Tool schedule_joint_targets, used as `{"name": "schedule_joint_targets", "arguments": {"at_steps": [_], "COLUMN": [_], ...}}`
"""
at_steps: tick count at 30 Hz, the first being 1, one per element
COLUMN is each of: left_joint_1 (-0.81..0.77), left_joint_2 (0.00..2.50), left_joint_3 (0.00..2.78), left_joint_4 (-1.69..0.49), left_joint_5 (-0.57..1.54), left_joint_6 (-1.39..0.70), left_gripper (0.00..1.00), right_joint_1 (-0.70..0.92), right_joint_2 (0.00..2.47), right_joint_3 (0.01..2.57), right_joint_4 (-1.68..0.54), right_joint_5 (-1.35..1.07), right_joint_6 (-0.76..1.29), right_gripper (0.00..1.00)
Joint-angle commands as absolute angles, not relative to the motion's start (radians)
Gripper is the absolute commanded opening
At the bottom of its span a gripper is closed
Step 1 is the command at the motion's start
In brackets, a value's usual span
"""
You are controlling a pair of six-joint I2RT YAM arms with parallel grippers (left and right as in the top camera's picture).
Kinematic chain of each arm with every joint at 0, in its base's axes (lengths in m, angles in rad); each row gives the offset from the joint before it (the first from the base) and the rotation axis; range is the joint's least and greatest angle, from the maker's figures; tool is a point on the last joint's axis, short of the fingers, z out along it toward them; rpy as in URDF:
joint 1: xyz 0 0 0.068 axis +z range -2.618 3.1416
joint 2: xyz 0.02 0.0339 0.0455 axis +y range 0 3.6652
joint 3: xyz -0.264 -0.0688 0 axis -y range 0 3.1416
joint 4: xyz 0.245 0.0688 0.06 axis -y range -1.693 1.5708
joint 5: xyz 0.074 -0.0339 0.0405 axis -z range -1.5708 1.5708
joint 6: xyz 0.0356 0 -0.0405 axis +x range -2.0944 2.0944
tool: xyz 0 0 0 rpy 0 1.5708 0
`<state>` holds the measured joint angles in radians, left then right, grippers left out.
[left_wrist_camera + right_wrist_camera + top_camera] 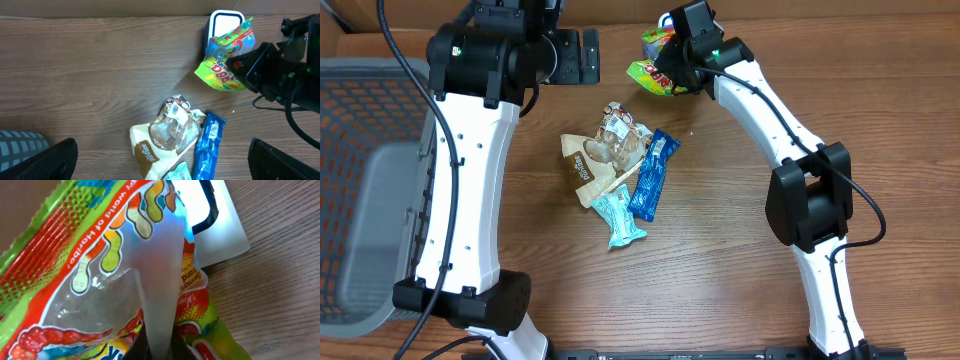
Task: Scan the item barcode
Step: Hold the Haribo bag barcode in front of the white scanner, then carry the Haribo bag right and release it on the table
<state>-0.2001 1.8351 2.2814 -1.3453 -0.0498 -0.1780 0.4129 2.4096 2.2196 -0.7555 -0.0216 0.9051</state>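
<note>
Bag [223, 64], judged light, soft and slippery (crinkly film), is pinched at its edge by the closed right gripper [672, 72] beside the far scanner [222, 22]; left gripper [578, 55] is spread open.

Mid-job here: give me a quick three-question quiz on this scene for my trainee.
1. Which holds the gummy candy bag? A left gripper B right gripper
2. True or false: the blue snack bar lies in the gray basket.
3. Fill in: the bag is held partly over the white ____.
Key: 1 B, shut on it; the left gripper is open. 2 False, it lies on the table. 3 scanner.
</note>
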Motion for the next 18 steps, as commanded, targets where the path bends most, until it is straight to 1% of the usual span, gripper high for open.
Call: {"name": "schedule_joint_targets", "arguments": {"at_steps": [1,6,11,14,18], "left_joint_1": [-0.195,-0.195,-0.195,-0.195,-0.195], "left_joint_2": [1.844,1.844,1.844,1.844,1.844], "left_joint_3": [2.273,2.273,2.273,2.273,2.273], "left_joint_4": [-1.343,-1.343,-1.343,-1.342,-1.342], "left_joint_5": [-0.059,-0.059,-0.059,-0.059,-0.059], "left_joint_6": [-0.187,-0.187,-0.187,-0.187,-0.187], "left_gripper": [1.0,1.0,1.0,1.0,1.0], "right_joint_1": [0.408,0.403,0.403,0.403,0.398], "right_joint_2": [2.391,2.39,2.355,2.303,2.201], "right_joint_3": [2.24,2.24,2.241,2.241,2.241], "right_joint_4": [-0.743,-0.752,-0.776,-0.864,-1.058], "right_joint_5": [-0.028,-0.046,-0.141,-0.153,-0.181], "right_joint_6": [0.886,0.861,0.701,0.601,0.424], "right_gripper": [0.04,0.04,0.04,0.04,0.04]}}
